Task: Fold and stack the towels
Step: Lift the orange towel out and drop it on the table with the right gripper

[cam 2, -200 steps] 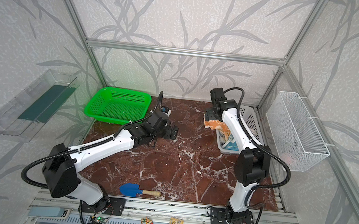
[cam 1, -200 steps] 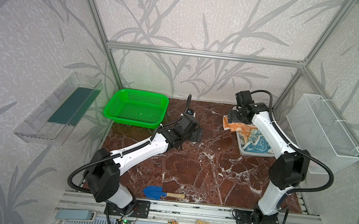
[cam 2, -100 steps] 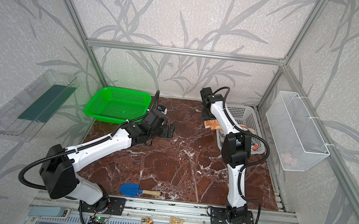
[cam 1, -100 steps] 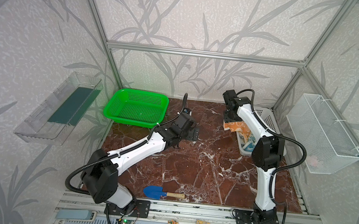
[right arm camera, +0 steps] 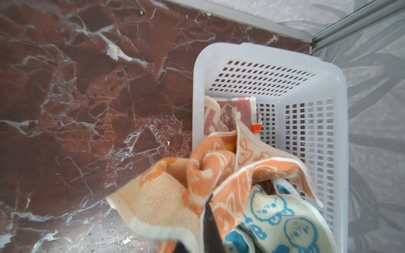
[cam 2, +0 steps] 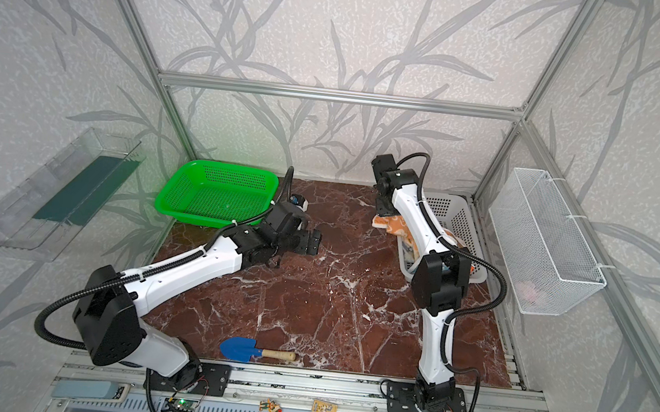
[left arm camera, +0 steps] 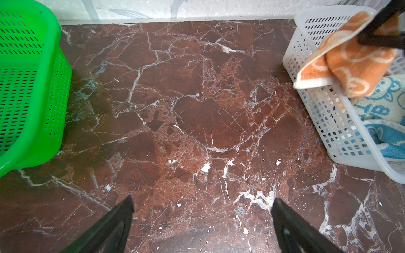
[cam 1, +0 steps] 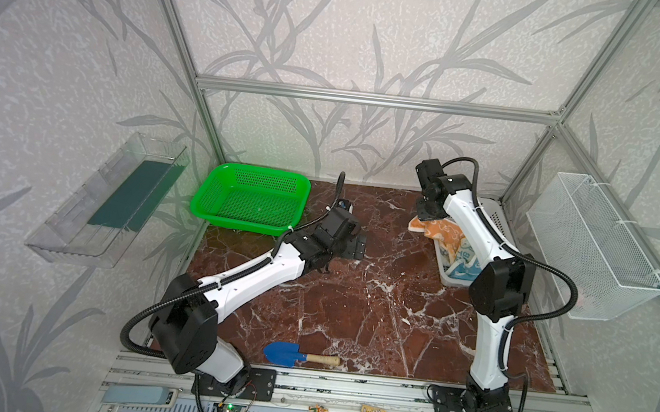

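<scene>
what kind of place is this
Probably a robot lab test cell: an aluminium frame with leaf-print panels boxes in a marble-look tabletop, the left arm and right arm are bolted to a front rail, and an orange towel hangs over a white basket.

The red-brown marble tabletop [cam 1: 372,303] carries three things directly. A green basket [cam 1: 246,227] stands near the left pincer [cam 1: 357,246], off to its left. A white basket [left arm camera: 328,122] sits just beside and below the right pincer [cam 1: 427,215], and a blue trowel [cam 1: 296,355] with a wooden handle lies well apart from both pincers, by the near edge.
</scene>
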`<state>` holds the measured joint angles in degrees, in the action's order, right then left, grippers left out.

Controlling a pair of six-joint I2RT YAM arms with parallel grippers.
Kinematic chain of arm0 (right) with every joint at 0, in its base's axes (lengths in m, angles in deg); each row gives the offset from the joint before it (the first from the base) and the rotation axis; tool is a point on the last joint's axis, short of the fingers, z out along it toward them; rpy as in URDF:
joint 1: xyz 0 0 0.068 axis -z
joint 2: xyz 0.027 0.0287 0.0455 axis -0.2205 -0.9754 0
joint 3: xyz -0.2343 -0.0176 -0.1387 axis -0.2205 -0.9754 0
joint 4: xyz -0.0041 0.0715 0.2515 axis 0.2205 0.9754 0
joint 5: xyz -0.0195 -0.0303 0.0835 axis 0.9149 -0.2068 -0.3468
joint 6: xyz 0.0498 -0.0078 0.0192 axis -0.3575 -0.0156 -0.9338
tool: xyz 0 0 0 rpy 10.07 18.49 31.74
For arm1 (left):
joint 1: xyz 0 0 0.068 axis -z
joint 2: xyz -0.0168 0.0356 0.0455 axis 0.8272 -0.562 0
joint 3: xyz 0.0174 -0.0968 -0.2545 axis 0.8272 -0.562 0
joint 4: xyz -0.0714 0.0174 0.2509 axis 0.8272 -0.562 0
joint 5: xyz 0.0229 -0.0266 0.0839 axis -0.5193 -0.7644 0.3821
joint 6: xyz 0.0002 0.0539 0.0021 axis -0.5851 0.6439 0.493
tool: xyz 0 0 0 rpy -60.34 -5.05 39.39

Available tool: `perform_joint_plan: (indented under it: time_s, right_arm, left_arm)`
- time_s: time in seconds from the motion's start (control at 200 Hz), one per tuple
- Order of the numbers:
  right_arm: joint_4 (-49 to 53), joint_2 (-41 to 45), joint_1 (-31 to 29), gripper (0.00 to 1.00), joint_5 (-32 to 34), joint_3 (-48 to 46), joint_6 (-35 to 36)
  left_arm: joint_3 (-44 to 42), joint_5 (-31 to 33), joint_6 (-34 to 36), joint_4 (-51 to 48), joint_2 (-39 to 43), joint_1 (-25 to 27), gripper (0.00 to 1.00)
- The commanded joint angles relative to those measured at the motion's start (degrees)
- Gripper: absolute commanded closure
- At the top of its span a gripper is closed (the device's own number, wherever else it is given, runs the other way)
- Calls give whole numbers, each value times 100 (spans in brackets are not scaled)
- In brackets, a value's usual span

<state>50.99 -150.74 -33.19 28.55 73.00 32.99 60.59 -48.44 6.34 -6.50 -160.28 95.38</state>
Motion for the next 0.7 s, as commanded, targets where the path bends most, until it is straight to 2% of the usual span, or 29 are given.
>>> perform_joint_plan:
  time_s: [0.0, 0.15, 0.29, 0.365, 0.425, 0.505, 0.615, 0.65, 0.695]
  right_arm:
    - [-3, 630, -530, 97, 226, 460, 376]
    - [436, 520, -1308, 99, 325, 1632, 563]
    - [1111, 227, -1801, 100, -394, 3354, 526]
    - [1128, 296, -1866, 99, -895, 3773, 329]
    - [935, 455, -1850, 98, -861, 3579, 241]
    - [602, 681, -1686, 96, -864, 2840, 142]
    - [173, 819, -1128, 92, -1585, 1409, -443]
    - [7, 845, -982, 88, -1732, 919, -570]
    - [-311, 870, -796, 76, -1851, 211, -655]
  left_arm:
    - [115, 79, -40, -101, 215, -32, 1]
    - [31, 129, -94, -135, 494, -67, 1]
    - [-92, 317, -74, -271, 889, -81, 1]
    - [-186, 493, -75, -360, 1163, -97, 1]
    - [-256, 670, -78, -429, 1412, -115, 1]
    - [-378, 883, -81, -476, 1771, -140, 1]
    - [-542, 1116, -53, -527, 2144, -216, 1]
    - [-574, 1192, -71, -573, 2231, -252, 1]
    - [-618, 1230, -94, -618, 2313, -310, 1]
